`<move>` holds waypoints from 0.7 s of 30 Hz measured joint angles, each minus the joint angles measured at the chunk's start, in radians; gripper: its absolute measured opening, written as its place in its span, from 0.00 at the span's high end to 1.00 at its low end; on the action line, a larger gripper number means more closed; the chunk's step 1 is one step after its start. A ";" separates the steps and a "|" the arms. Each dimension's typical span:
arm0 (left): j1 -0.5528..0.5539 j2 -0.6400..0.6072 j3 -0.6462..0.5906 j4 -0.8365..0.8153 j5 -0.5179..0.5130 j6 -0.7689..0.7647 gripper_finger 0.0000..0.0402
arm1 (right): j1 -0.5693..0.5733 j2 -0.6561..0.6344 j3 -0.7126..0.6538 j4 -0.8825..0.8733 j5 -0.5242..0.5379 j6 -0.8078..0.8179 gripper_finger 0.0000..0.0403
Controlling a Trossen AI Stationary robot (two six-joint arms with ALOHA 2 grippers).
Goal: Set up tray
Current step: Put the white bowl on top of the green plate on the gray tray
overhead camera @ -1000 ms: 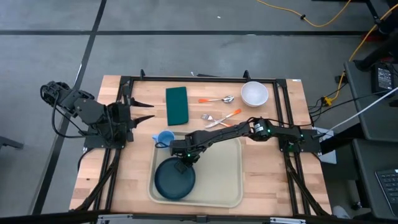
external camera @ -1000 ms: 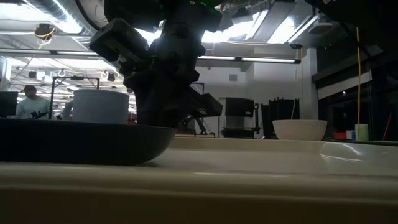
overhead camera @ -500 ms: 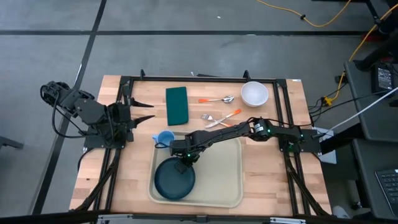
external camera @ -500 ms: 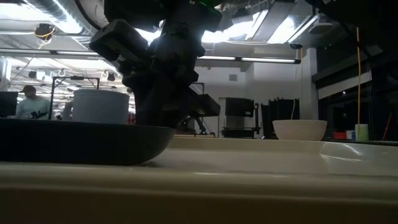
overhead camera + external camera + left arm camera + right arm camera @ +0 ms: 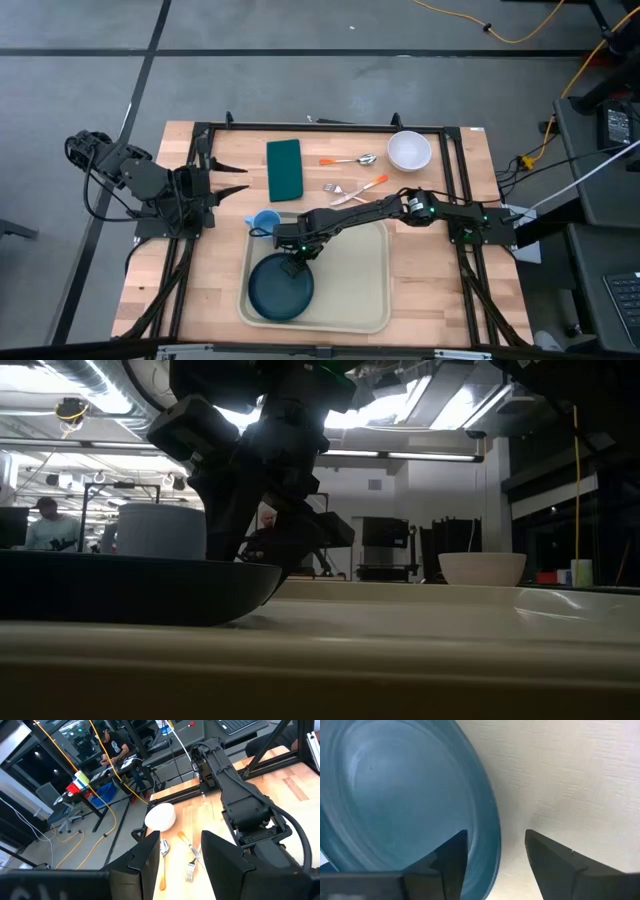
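Observation:
The beige tray [image 5: 356,272] lies near the table's near edge, and a dark blue plate [image 5: 281,289] rests flat in its left half. My right gripper [image 5: 296,262] is open and points down at the plate's far rim [image 5: 493,827]. One finger [image 5: 451,855] stands over the plate's inside, the other [image 5: 547,857] over the bare tray [image 5: 570,780]. The low view shows a gap between the fingers above the plate [image 5: 120,590]. My left gripper [image 5: 236,178] is open and waits by the table's left side.
A light blue cup [image 5: 265,222] stands in the tray's far left corner. A dark green napkin [image 5: 285,168], an orange-handled spoon [image 5: 351,160], a fork and an orange-handled utensil [image 5: 357,190] and a white bowl [image 5: 409,151] lie on the far half of the table. People show in the room behind.
My right gripper has opened over the plate's far rim: in the low view its fingers were one closed dark mass, and a gap now shows between them. The plate has stayed flat on the tray.

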 joint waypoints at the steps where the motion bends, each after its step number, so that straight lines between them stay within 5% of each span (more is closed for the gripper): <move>1: 0.000 0.000 0.000 0.000 -0.004 0.000 0.65 | -0.001 0.000 0.000 0.000 -0.008 -0.006 0.49; 8: 0.000 -0.001 0.000 0.000 -0.014 -0.001 0.65 | -0.013 0.000 0.080 -0.123 -0.042 -0.053 0.47; 13: 0.000 -0.007 0.000 0.002 -0.014 -0.007 0.65 | -0.029 -0.009 0.204 -0.423 0.091 -0.174 0.47; 21: 0.000 -0.019 0.000 -0.004 -0.014 -0.029 0.65 | -0.043 -0.207 0.152 -0.628 0.237 -0.193 0.47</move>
